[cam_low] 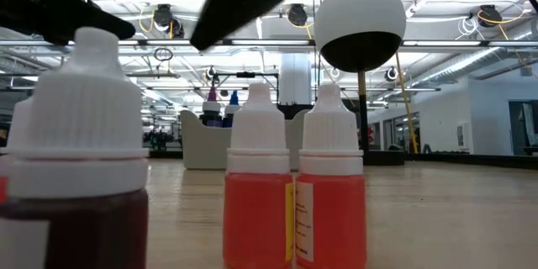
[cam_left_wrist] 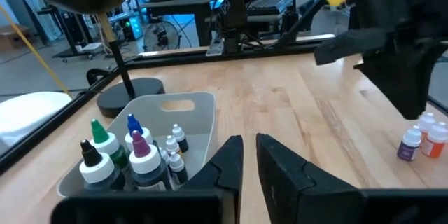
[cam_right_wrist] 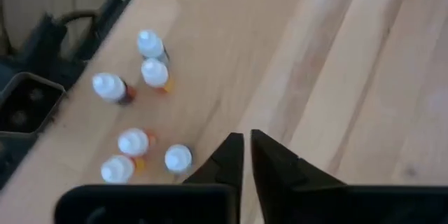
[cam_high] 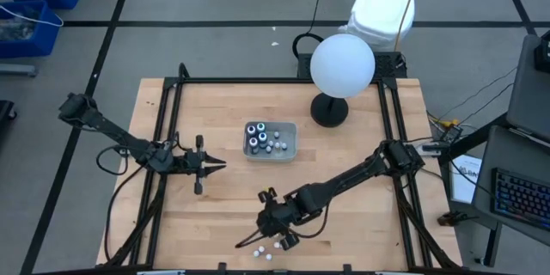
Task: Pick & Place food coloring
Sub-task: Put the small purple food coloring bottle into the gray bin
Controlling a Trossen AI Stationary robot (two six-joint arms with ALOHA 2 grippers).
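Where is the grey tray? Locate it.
In the high view the grey tray sits mid-table, left of the globe's black stand and right of the left pincer.

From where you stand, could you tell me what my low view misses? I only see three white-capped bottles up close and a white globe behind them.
Observer: Six loose bottles stand near the table's front edge.
Operator: Thank you. Where is the right gripper?
Observer: The right gripper hangs above them, holding nothing.
Operator: And the tray?
Observer: The grey tray, mid-table, already holds several bottles.
Operator: And the left arm?
Observer: The left gripper waits left of the tray, empty.
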